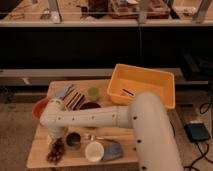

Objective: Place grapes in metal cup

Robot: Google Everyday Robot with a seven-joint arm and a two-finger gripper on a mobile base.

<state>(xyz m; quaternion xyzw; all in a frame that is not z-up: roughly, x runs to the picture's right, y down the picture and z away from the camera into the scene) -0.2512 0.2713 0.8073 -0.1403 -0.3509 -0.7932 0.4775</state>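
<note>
White robot arm's gripper (56, 137) lowered to the grapes (55, 152) on a wooden table (38, 151), its opening impossible to tell, metal cup (73, 141) just beside it

You're looking at a wooden table (36, 154) w/ the white arm (100, 117) stretched across it from front R to front L. Gripper (56, 140) points down at the front-L corner, lowered to the grapes (55, 151); can't tell if it's touching them. Metal cup (73, 141) stands upright just beside the grapes, on their R. Then the white cup (93, 151), then a blue-grey cloth (114, 150). Behind the arm: red bowl (39, 107) at L, dark bowl (90, 105), small green cup (93, 92), and a yellow bin (145, 82) at far R w/ a dark item inside
</note>
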